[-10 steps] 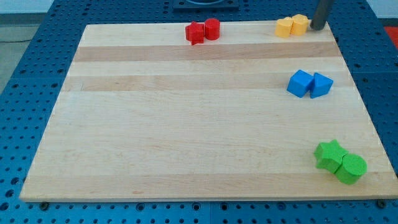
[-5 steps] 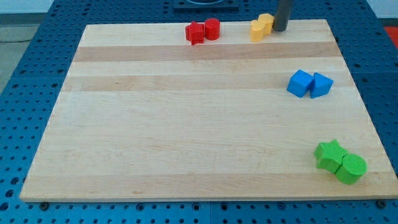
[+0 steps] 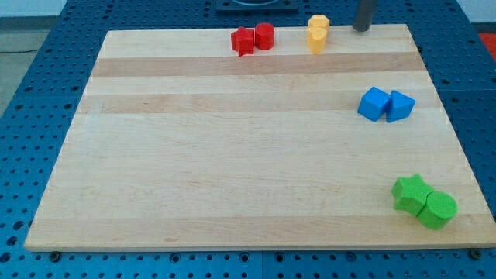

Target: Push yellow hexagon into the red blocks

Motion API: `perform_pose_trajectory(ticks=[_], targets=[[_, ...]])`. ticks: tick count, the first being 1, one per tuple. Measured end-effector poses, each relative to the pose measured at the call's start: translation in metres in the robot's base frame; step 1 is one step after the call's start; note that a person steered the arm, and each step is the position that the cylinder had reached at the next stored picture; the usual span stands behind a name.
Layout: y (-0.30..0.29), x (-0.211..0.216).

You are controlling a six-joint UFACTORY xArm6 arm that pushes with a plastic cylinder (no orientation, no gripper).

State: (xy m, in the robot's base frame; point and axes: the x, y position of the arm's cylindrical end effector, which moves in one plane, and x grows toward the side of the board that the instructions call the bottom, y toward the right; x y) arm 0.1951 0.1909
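Two yellow blocks stand touching at the board's top edge: one [image 3: 318,22] at the very edge, the other [image 3: 315,39] just below it. The one at the very edge is the hexagon. Two red blocks sit to their left, a star-like one [image 3: 243,41] and a rounder one [image 3: 264,36], touching each other. A gap lies between the yellow pair and the red pair. My tip [image 3: 362,29] is at the top edge, to the right of the yellow blocks and apart from them.
Two blue blocks [image 3: 385,105] sit touching near the right edge. A green star [image 3: 410,192] and a green cylinder [image 3: 438,210] sit touching at the bottom right. The wooden board [image 3: 232,155] lies on a blue perforated table.
The yellow blocks moved left along the top edge and turned until one stands above the other. My tip followed them left, then drew back to the right and off them.
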Motion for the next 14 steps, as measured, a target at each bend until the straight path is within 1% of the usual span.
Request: perform_pose_trajectory(ticks=[1, 5, 6, 7, 11, 14], targets=[[-0.033, 0.000], [-0.102, 0.015], [-0.071, 0.015], [-0.065, -0.003], [-0.104, -0.001], [-0.117, 0.008]])
